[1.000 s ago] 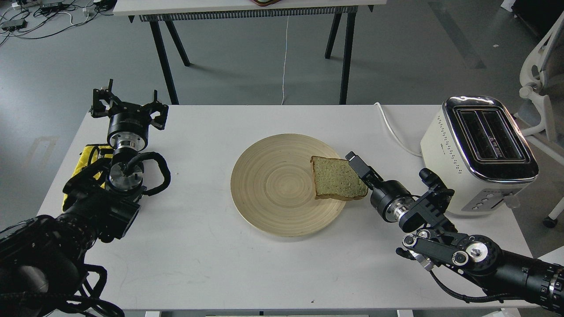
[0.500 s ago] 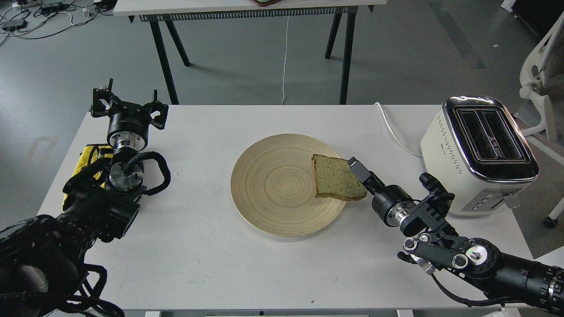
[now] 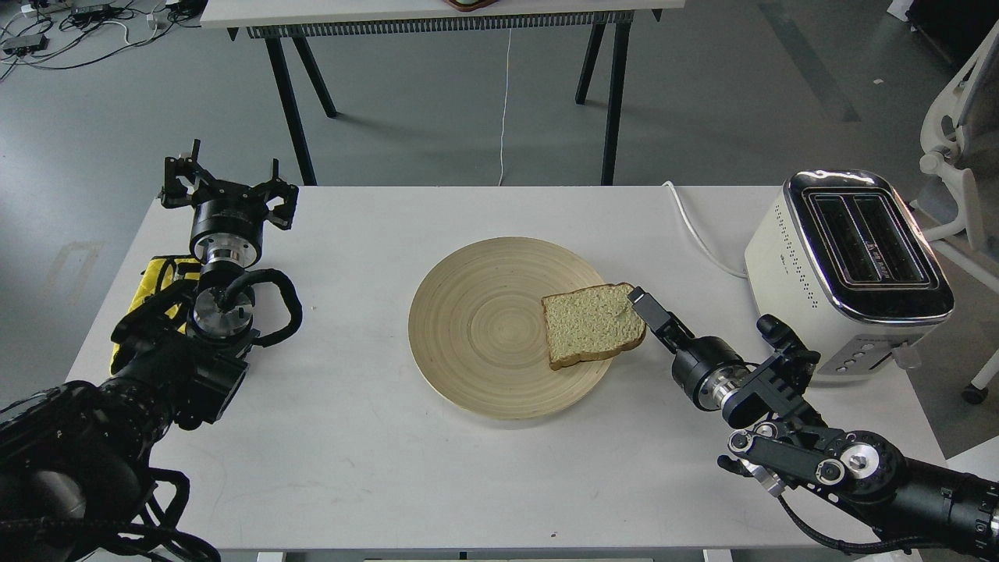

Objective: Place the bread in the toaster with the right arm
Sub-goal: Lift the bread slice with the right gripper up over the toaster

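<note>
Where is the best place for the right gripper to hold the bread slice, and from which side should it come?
Probably the right edge of the bread, approached low from the right. The slice lies nearly flat at the right rim of the plate, and that edge overhangs the rim facing the right gripper, so one finger may slide under, one over. The grip itself is not visible.

Grey floor, second table on black legs, white chair at right, cables far left

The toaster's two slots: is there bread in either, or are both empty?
Both empty. The toaster shows two dark, open slots, and the only bread lies on the wooden plate, at the right gripper.
</note>
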{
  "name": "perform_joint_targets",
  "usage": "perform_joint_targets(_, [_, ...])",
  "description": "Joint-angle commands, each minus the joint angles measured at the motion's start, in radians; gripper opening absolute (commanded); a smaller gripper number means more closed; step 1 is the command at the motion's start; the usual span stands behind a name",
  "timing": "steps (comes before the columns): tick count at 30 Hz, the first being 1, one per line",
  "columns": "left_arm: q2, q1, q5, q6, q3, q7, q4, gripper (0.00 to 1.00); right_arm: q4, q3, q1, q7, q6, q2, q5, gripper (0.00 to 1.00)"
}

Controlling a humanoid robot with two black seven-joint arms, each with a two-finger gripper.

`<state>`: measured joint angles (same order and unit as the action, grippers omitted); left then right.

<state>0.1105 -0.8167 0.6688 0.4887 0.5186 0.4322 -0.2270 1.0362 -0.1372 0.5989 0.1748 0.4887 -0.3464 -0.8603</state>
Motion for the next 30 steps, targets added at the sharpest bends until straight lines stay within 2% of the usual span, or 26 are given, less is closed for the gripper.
perform_joint_targets(1, [0.0,-0.001,0.0,0.0,0.0,0.0,0.0,1.0,-0.022,0.002,0.004,-0.003,0.0,0.023,-0.002,0.91])
perform_joint_targets(6, [0.0,0.001,0.0,0.0,0.0,0.0,0.0,1.0,-0.053,0.004,0.012,-0.005,0.0,0.076,-0.005,0.73])
perform_joint_targets(11, [0.0,-0.001,0.0,0.0,0.0,0.0,0.0,1.0,-0.053,0.005,0.013,-0.014,0.0,0.089,-0.008,0.41])
perform_joint_targets(20, [0.0,0.001,0.0,0.0,0.0,0.0,0.0,1.0,-0.042,-0.009,0.013,-0.012,0.0,0.076,-0.006,0.03])
perform_joint_targets(21, [0.0,0.001,0.0,0.0,0.0,0.0,0.0,1.0,-0.044,-0.013,0.012,-0.012,0.0,0.075,-0.005,0.0])
perform_joint_targets(26, [0.0,0.001,0.0,0.0,0.0,0.0,0.0,1.0,-0.012,-0.041,0.016,-0.005,0.0,0.024,-0.002,0.0])
perform_joint_targets(30, [0.0,0.001,0.0,0.0,0.0,0.0,0.0,1.0,0.053,-0.137,0.03,0.008,0.0,-0.028,-0.006,0.0])
